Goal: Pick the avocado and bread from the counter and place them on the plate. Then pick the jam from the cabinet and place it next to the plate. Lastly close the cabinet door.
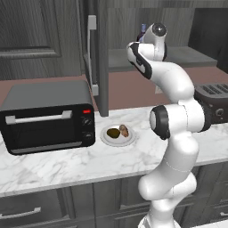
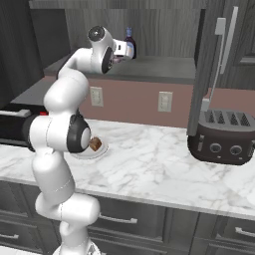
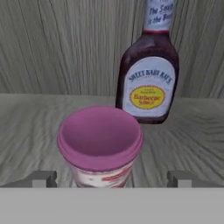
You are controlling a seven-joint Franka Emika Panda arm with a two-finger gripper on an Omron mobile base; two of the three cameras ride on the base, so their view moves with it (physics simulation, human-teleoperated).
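A black toaster oven [image 1: 48, 116] with a silver door handle sits at the left. A dark four-slot toaster [image 2: 222, 135] sits at the right. Two wall outlets [image 2: 165, 101] are mounted on the reddish-brown backsplash [image 2: 134, 102]. A barbecue sauce bottle [image 3: 149, 74] with a yellow-centred label stands upright against the rear wall.

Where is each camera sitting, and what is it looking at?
Left base view: behind the arm's left, facing the counter, plate and open cabinet; arm at right.
Right base view: behind its right, same counter and plate; arm at left.
Hand view: on the hand inside the cabinet, facing the jam between the open end effector tips.
Both base views share the plate.
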